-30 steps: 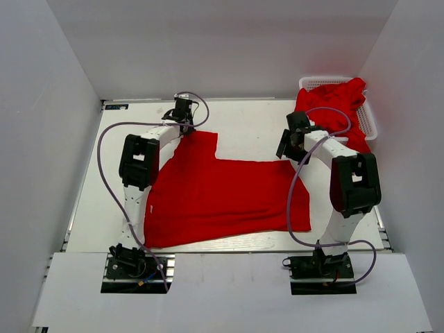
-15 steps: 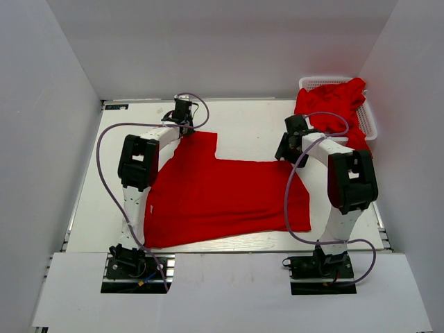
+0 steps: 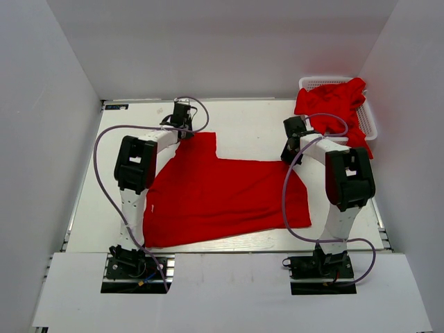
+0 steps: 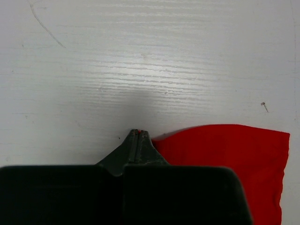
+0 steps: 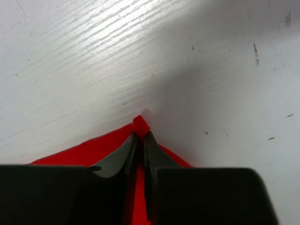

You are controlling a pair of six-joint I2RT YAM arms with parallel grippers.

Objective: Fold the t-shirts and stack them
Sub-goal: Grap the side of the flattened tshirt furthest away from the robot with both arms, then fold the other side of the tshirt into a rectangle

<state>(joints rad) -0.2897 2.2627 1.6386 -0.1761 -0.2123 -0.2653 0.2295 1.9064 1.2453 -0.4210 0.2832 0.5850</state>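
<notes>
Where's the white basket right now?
In the top view, the white basket sits at the far right corner of the table, holding crumpled red t-shirts, beyond the right gripper.

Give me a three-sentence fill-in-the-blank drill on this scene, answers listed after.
The t-shirt spread on the table is ___ in colour.
The white basket holding other shirts sits at the table's far ___ side.
The left gripper and the right gripper each pinch a far ___ of the spread t-shirt.
Answers: red; right; corner.
</notes>
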